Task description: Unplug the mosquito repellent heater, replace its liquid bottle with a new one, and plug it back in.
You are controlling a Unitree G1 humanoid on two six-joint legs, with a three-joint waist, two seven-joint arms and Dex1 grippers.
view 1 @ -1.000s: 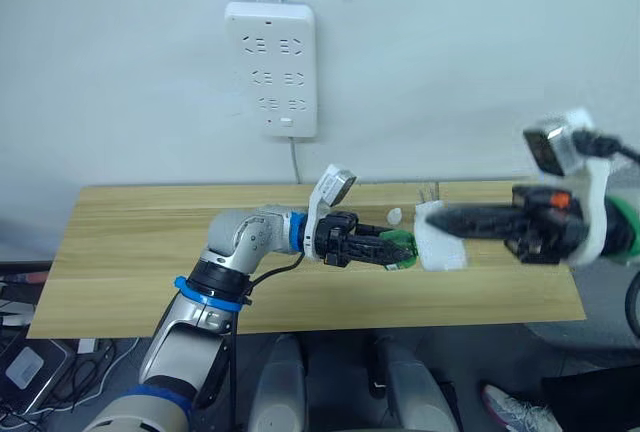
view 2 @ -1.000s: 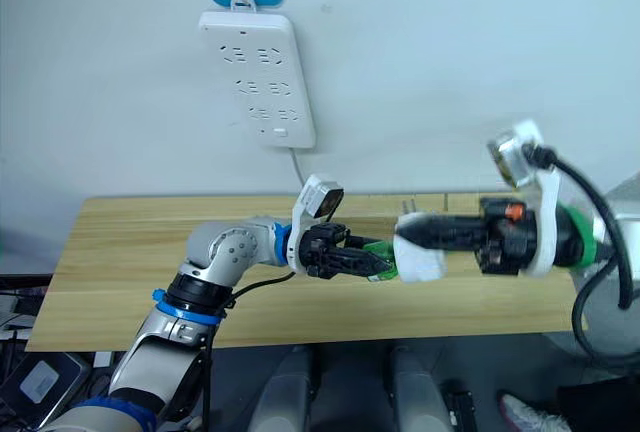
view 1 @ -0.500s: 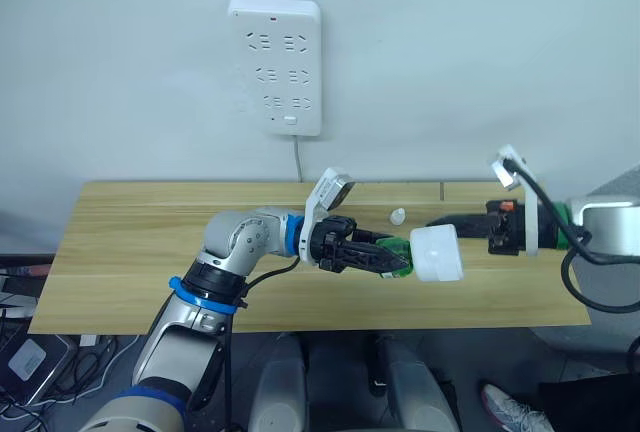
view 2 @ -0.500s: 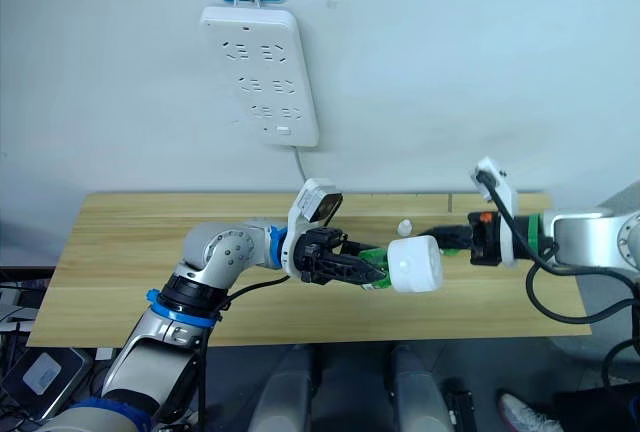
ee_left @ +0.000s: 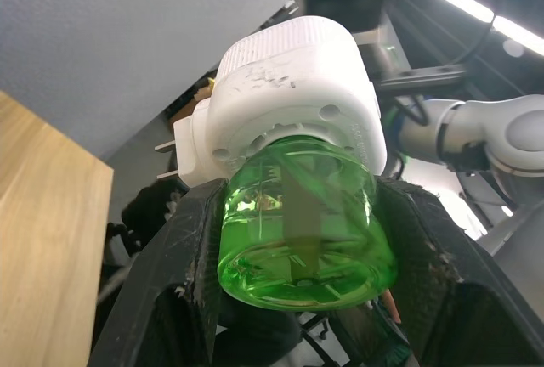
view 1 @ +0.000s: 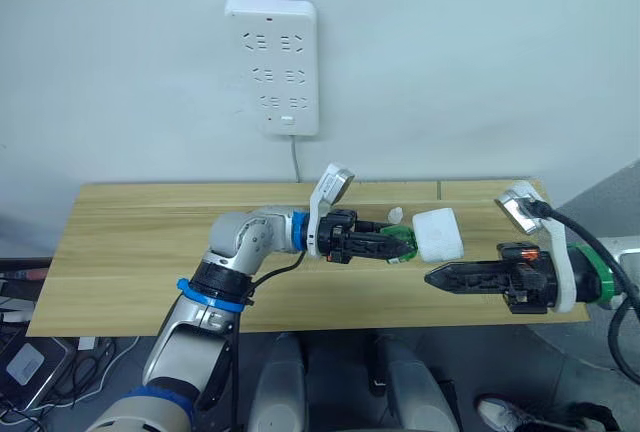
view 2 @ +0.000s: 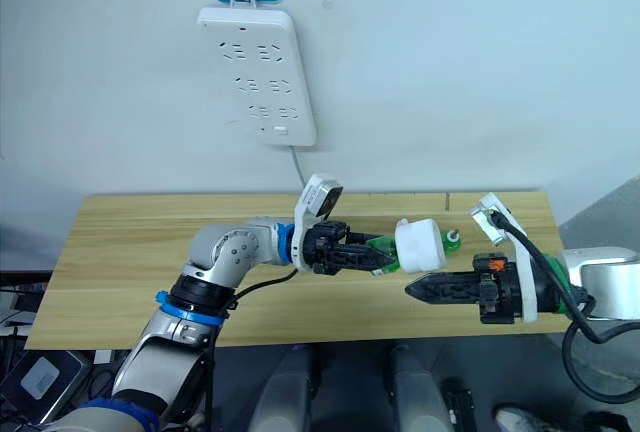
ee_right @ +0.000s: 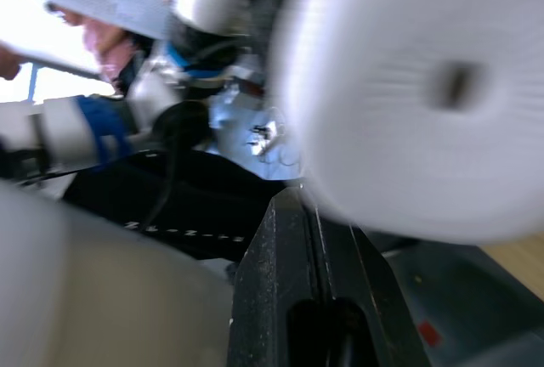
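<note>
The white mosquito repellent heater (view 1: 440, 234) hangs over the table's right half. A translucent green bottle (ee_left: 297, 223) is set into its underside. My left gripper (view 1: 393, 246) is shut on that bottle and carries both. Whether this is its liquid bottle or the new one, I cannot tell. My right gripper (view 1: 431, 277) is shut and empty, just below the heater on the near side, pointing left. In the right wrist view the heater (ee_right: 425, 87) looms close above the fingers (ee_right: 316, 299). A second small green bottle (view 2: 452, 239) lies on the table behind the heater. A loose white cap (view 1: 396, 215) rests nearby.
A long white power strip (view 1: 272, 67) hangs on the wall above the table, with its cable (view 1: 296, 162) running down behind. The wooden table (view 1: 130, 252) stretches left of my left arm.
My right gripper has come off the heater and dropped toward the table's near edge. The heater and bottle stay in my left gripper.
</note>
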